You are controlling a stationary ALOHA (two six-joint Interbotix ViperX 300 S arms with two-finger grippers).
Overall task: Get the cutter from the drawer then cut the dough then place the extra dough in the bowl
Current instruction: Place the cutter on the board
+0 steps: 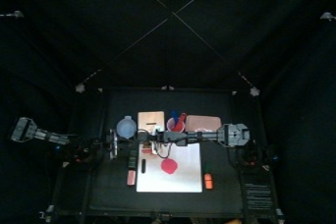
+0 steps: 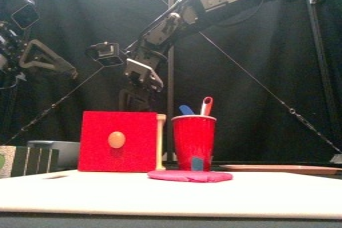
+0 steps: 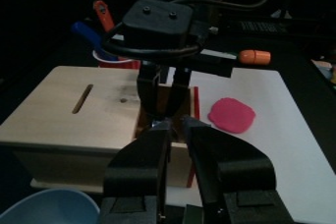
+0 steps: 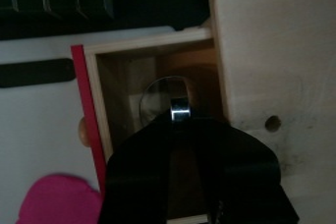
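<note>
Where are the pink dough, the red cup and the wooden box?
pink dough [image 2: 189, 176]: front view, on its near edge.
red cup [image 2: 194, 140]: front view, middle of its side.
wooden box [image 3: 98, 120]: left wrist view, on its pale top.

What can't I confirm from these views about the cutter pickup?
Cutter: the right wrist view shows only a metal glint in the open drawer; the right gripper covers the rest, so the grasp is unclear.
Drawer inside: the front view blocks it with the red front.
Top view: the wooden box is too small, with arms crowding over it.
</note>
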